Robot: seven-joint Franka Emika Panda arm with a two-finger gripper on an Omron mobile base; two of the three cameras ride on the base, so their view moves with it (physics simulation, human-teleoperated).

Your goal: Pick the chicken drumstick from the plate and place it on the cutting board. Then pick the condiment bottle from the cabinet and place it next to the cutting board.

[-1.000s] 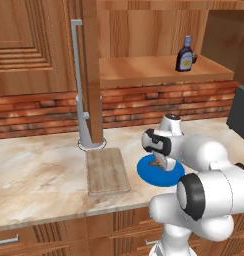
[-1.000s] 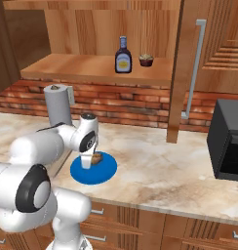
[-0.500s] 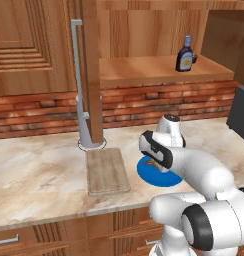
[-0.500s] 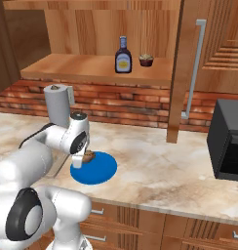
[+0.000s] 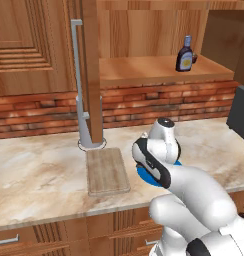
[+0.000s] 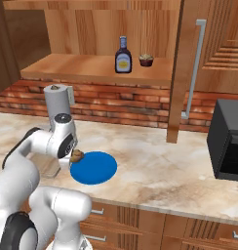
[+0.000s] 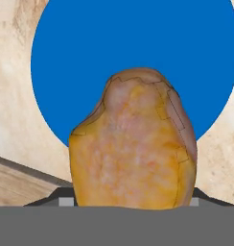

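The gripper (image 6: pixel 74 157) holds the chicken drumstick (image 6: pixel 77 156) clamped in its jaws, lifted clear above the left edge of the blue plate (image 6: pixel 94 167), so it can travel left to the cutting board (image 5: pixel 107 171); the condiment bottle (image 6: pixel 123 55) waits on the cabinet (image 6: pixel 91 68) shelf

One chicken drumstick (image 7: pixel 133 144), one blue plate (image 6: pixel 94 167), one wooden cutting board (image 5: pixel 106 171), one condiment bottle (image 6: pixel 123 55), one cupcake (image 6: pixel 146 60), one paper towel roll (image 6: pixel 57 102), one black appliance (image 6: pixel 229 141).
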